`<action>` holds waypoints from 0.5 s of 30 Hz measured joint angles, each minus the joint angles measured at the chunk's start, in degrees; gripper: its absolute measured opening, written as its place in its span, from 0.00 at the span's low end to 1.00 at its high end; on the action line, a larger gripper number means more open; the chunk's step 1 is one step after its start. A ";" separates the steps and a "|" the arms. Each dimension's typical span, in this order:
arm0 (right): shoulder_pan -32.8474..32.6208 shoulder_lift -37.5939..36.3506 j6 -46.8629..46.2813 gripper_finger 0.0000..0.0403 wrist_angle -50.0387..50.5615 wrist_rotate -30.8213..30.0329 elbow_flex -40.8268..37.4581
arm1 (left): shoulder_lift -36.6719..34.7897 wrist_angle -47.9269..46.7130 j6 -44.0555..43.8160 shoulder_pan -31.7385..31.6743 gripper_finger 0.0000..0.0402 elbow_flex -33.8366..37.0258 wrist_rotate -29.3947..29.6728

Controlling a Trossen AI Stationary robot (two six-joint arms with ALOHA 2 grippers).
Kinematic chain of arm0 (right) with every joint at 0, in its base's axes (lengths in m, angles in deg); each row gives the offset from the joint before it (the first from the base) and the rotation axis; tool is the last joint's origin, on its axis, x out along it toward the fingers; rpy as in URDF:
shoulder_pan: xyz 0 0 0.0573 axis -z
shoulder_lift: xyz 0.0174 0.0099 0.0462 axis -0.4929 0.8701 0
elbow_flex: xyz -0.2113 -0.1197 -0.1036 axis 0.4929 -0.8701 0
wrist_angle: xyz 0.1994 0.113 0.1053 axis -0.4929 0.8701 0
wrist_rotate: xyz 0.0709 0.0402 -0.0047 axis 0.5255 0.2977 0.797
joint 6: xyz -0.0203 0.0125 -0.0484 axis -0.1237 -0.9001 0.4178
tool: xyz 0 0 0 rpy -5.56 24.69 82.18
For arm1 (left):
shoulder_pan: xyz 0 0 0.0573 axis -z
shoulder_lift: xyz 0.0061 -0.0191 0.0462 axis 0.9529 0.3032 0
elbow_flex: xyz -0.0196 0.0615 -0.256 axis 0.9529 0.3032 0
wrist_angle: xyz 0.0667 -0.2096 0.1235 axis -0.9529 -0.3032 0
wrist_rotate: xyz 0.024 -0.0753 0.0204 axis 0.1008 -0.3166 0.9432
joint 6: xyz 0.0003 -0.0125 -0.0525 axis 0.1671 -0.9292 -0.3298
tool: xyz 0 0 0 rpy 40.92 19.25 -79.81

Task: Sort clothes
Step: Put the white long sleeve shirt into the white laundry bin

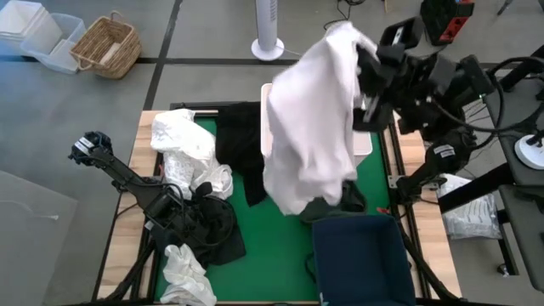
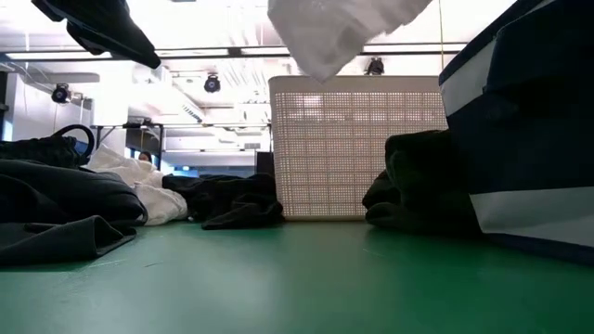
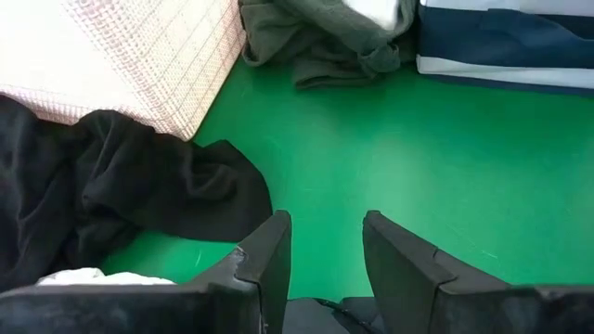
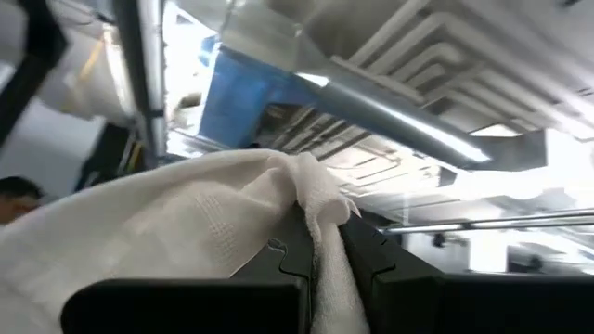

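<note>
My right gripper (image 4: 327, 255) is raised high over the table's far right and is shut on a white garment (image 1: 310, 119). The garment hangs in front of the white bin (image 1: 365, 143); its lower end (image 2: 343, 28) shows in the low view. My left gripper (image 3: 325, 260) stands open low over the green mat (image 1: 272, 246), nothing between its fingers, next to a black garment (image 3: 111, 195). A white pile (image 1: 183, 144), more black clothes (image 1: 242, 144) and a dark green garment (image 1: 327, 206) lie on the mat. My right gripper pinches a bunched fold of the white garment (image 4: 320, 199) between its two fingers (image 4: 283, 260). The fingers slant upward, and the cloth drapes over and down past them. The garment hangs slack and lifted clear of the mat, its lower part above the dark green garment.
A dark navy bin (image 1: 361, 255) stands at the near right, beside the dark green garment (image 2: 418, 181). The white latticed bin (image 2: 357, 148) is at the far middle. Another white garment (image 1: 187, 272) lies at the near left. Bare mat shows in the middle near side.
</note>
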State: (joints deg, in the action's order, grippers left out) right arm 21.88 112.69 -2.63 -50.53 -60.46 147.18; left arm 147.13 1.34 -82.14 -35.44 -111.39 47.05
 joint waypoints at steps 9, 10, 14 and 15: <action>5.35 0.55 3.00 0.03 -9.05 -2.55 0.00 | 0.00 -0.02 0.47 0.00 0.29 0.00 0.04; 5.89 0.57 4.01 0.03 -10.07 -2.66 0.00 | 0.00 -0.02 0.52 0.00 0.29 0.00 0.04; 7.56 0.56 8.97 0.03 -12.60 -5.71 0.00 | 0.00 -0.04 0.55 0.01 0.29 0.00 0.04; 7.99 0.55 10.68 0.03 -12.70 -7.03 0.00 | 0.00 -0.04 0.55 0.00 0.29 0.00 0.04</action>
State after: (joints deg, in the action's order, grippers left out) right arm 29.87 113.23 8.05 -63.23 -67.49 147.18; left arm 147.13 1.30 -81.59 -35.44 -111.39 47.09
